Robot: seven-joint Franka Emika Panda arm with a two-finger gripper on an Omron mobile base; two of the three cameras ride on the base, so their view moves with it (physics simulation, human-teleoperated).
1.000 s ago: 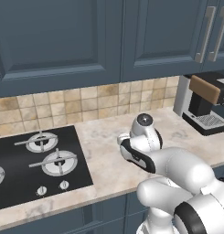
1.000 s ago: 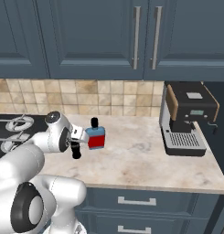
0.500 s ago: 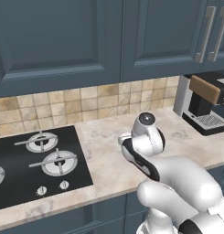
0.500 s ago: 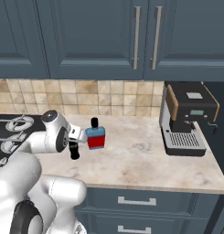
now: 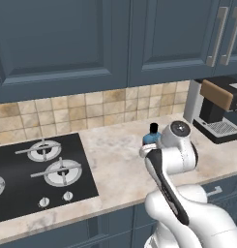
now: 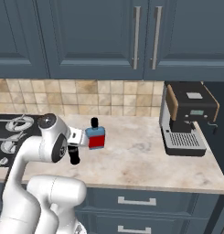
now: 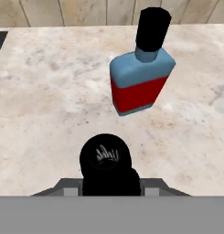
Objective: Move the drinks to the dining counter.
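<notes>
Marble table [image 6: 141, 160] runs across the lower half of both base views, tiled backsplash behind it. Black stove [image 5: 37, 174] is inset at lower left of the left base view. Coffee machine [image 6: 189, 119] is at right of the right base view, against the wall. Tool [image 7: 106, 183] is at bottom centre of the hand view, closed most of the way on the small black bottle [image 7: 105, 157], with a grey finger on each side of it. That bottle's cap end faces the hand camera, so it reads as a dark disc. In the right base view it [image 6: 75, 156] hangs under the wrist at left of centre, long axis roughly vertical; can't tell if its base touches the table. Flat blue bottle [image 7: 140, 84] stands upright on the table just beyond the tool, apart from the black one. It's at upper centre-right in the hand view, just left of centre in the right base view [image 6: 95, 137], and partly hidden behind the arm in the left base view [image 5: 151, 138]. Its long axis is vertical, black cap up, red label facing the tool.
</notes>
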